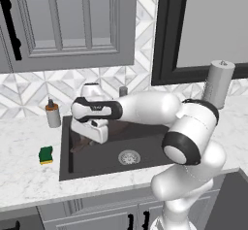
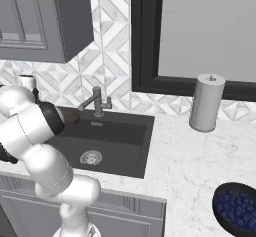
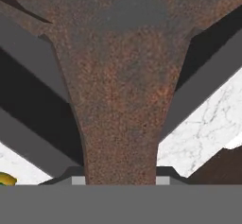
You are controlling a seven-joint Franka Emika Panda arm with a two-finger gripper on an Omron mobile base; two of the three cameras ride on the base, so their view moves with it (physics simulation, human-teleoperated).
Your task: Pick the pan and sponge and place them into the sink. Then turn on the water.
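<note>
The pan (image 3: 120, 76) is close to the hand camera, its rusty brown handle running down between my fingertips (image 3: 78, 180). My gripper (image 1: 95, 133) is shut on that handle and holds the pan (image 1: 80, 144) over the left part of the dark grey sink (image 1: 150, 146). From the right base the pan (image 2: 70, 117) peeks out behind my arm. The green sponge (image 1: 46, 155) with its yellow underside lies on the marble counter left of the sink. No blue stream of water is in view at the faucet (image 2: 96, 101).
A soap dispenser (image 1: 53, 113) stands at the sink's back left corner. A paper towel roll (image 2: 206, 102) stands on the counter right of the sink, and a dark bowl of blueberries (image 2: 237, 208) sits near the front right. The round silver drain (image 1: 129, 157) lies mid-basin.
</note>
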